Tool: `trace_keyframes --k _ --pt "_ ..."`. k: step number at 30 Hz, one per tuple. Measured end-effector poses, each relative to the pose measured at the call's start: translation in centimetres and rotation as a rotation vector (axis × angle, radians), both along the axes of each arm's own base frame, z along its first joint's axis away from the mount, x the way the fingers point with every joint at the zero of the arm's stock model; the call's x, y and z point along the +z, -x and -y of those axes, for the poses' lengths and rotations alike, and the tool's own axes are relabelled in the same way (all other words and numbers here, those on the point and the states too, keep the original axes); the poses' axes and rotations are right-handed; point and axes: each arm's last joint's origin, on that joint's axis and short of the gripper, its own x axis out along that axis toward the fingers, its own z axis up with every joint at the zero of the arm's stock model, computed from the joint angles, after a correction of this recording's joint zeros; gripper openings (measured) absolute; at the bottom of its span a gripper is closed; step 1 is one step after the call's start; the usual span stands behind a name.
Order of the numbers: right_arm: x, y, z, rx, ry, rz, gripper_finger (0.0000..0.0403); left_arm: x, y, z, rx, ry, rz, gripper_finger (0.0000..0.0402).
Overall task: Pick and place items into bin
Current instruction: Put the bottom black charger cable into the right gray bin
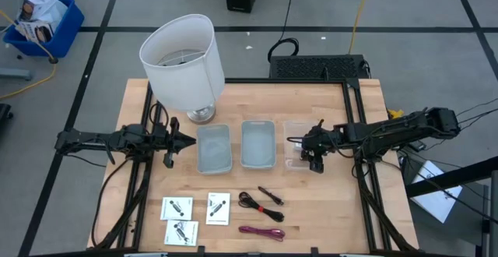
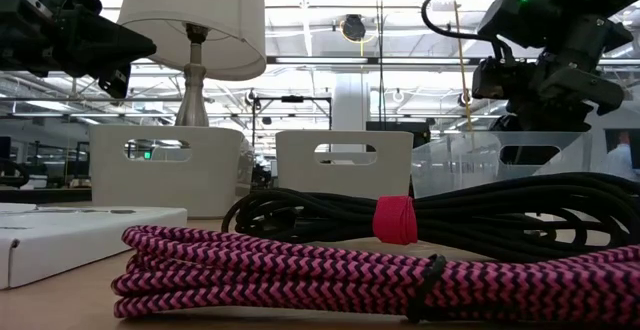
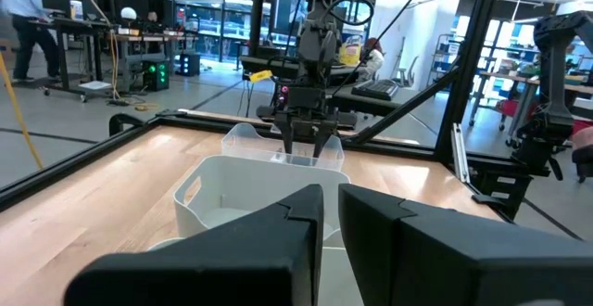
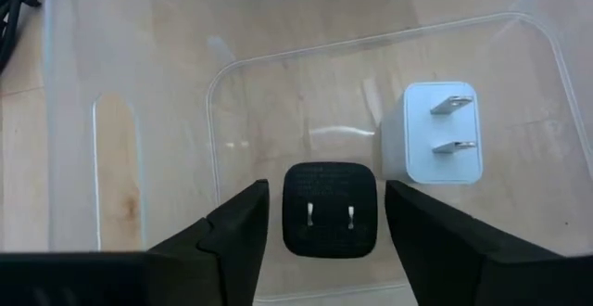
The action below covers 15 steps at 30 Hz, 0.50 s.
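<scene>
Wooden table carries a clear bin (image 4: 139,111); right gripper (image 4: 324,218) stands apart around a black square charger (image 4: 330,209), prongs up, white charger (image 4: 443,134) at 2 o'clock.

A large open lab or workshop: beyond the wooden table (image 1: 257,191) stand workbenches with monitors (image 3: 157,42), ceiling strip lights (image 2: 320,60), and a person (image 3: 23,28).

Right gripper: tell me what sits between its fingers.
In the right wrist view, a black plug cube lies on the clear bin's floor between the open right gripper fingers; a white plug sits beside it.
</scene>
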Motion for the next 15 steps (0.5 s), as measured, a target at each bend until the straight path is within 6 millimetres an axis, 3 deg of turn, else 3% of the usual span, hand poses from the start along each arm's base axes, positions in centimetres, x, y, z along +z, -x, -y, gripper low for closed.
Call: trace_keyframes --k 8,15 --pt "1.8 0.6 0.0 0.010 0.010 0.105 0.0221 0.0 0.0 0.0 0.000 0.000 0.000 0.0047" --pt "6.4 1.3 0.0 0.039 0.039 0.340 0.0203 0.0 0.0 0.0 0.000 0.009 0.000 0.0047"
